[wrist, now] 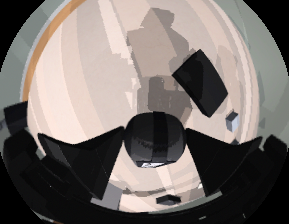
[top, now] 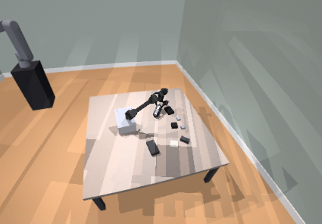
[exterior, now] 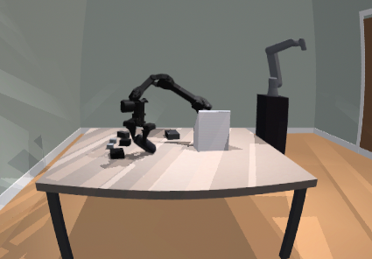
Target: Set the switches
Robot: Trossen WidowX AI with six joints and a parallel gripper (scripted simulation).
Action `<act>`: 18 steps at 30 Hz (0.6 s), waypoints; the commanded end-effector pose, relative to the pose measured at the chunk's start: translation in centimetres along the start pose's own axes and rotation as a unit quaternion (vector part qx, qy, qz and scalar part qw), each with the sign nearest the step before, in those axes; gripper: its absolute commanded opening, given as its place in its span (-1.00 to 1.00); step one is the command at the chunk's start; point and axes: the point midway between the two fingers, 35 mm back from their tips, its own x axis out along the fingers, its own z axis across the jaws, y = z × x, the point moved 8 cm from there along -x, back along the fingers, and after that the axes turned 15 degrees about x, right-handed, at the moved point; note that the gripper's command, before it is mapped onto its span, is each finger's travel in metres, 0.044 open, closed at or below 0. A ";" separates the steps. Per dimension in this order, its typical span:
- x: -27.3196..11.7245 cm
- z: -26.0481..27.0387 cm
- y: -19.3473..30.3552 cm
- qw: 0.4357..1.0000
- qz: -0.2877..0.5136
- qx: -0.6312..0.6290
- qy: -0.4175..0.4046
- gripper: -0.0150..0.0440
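The dark controller unit (top: pixel 157 110) (exterior: pixel 146 144) (wrist: pixel 155 142) is between the fingers of my gripper (top: pixel 158 106) (exterior: pixel 141 136) (wrist: pixel 155 131), which is shut on it. In the exterior view it hangs tilted, its lower end to the right and close above the bench (exterior: pixel 189 175). In the top view a row of small white marks shows along the face toward that camera; the squares are too small to read. In the wrist view a dark side faces the camera, with a white patch at its lower edge. Switch positions cannot be told.
A white box (top: pixel 126 122) (exterior: pixel 214 131) stands under the arm's base. Dark blocks (top: pixel 152 147) (top: pixel 169 110) (top: pixel 185 140) (exterior: pixel 117 153) (wrist: pixel 202 84), a white square (top: pixel 173 144) and small light cubes (top: pixel 182 127) (wrist: pixel 232 121) lie around the unit. A second arm stands on a black pedestal (top: pixel 33 85) (exterior: pixel 272 120) off the bench.
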 end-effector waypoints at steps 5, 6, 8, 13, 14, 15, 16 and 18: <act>1.4 0.3 -0.2 1.000 0.012 -0.006 0.000 0.65; 1.4 0.3 -0.3 1.000 0.012 -0.006 0.000 0.65; 1.6 0.3 -0.4 1.000 0.012 -0.006 0.000 0.65; 1.9 0.4 -0.6 1.000 0.012 -0.006 0.000 0.65; 2.0 0.4 -0.6 1.000 0.012 -0.006 0.000 0.65; 2.0 0.4 -0.6 1.000 0.012 -0.006 0.000 0.65; 2.1 0.4 -0.7 1.000 0.012 -0.006 0.000 0.65; 2.2 0.5 -0.8 1.000 0.012 -0.006 0.000 0.65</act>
